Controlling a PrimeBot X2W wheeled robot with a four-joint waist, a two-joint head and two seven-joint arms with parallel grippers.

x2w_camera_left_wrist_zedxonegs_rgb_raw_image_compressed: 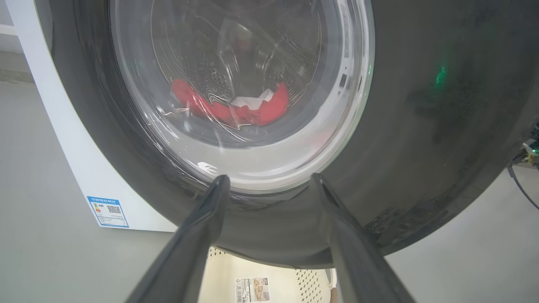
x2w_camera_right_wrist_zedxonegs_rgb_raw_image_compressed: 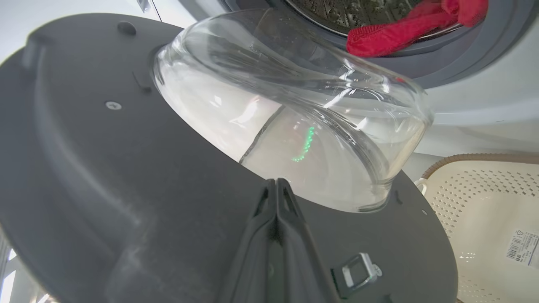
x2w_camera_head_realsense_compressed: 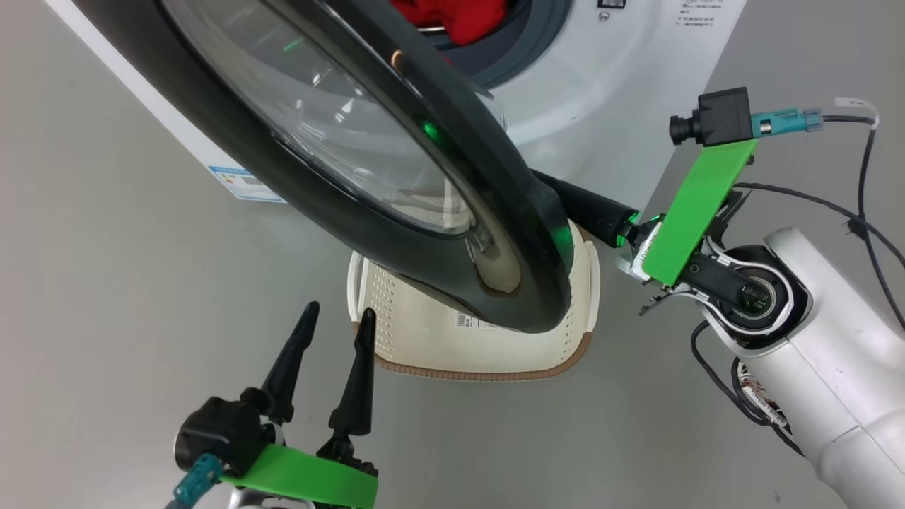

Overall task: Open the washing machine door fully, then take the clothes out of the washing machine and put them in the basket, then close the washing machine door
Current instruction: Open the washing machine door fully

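Observation:
The washing machine door [x2w_camera_head_realsense_compressed: 396, 261] stands partly open, its black rim and glass bowl swung out over the basket [x2w_camera_head_realsense_compressed: 417, 339] on the floor. Red clothes [x2w_camera_head_realsense_compressed: 459, 18] lie in the mouth of the washing machine [x2w_camera_head_realsense_compressed: 601, 92]; through the glass the clothes [x2w_camera_left_wrist_zedxonegs_rgb_raw_image_compressed: 236, 109] show red with a white piece. My right gripper [x2w_camera_right_wrist_zedxonegs_rgb_raw_image_compressed: 276, 182] is shut, its tip against the door's grey inner face [x2w_camera_right_wrist_zedxonegs_rgb_raw_image_compressed: 105, 168] just below the glass bowl [x2w_camera_right_wrist_zedxonegs_rgb_raw_image_compressed: 294, 105]. My left gripper [x2w_camera_head_realsense_compressed: 339, 311] is open and holds nothing, close in front of the door's outer rim [x2w_camera_left_wrist_zedxonegs_rgb_raw_image_compressed: 421, 126].
Grey floor lies around the washer. A blue label [x2w_camera_left_wrist_zedxonegs_rgb_raw_image_compressed: 107, 210] marks its white side panel. The door's metal latch [x2w_camera_right_wrist_zedxonegs_rgb_raw_image_compressed: 358, 273] sits beside my right fingers. Loose black cables [x2w_camera_head_realsense_compressed: 862, 212] hang by my right forearm. The basket [x2w_camera_right_wrist_zedxonegs_rgb_raw_image_compressed: 484, 202] holds a paper label.

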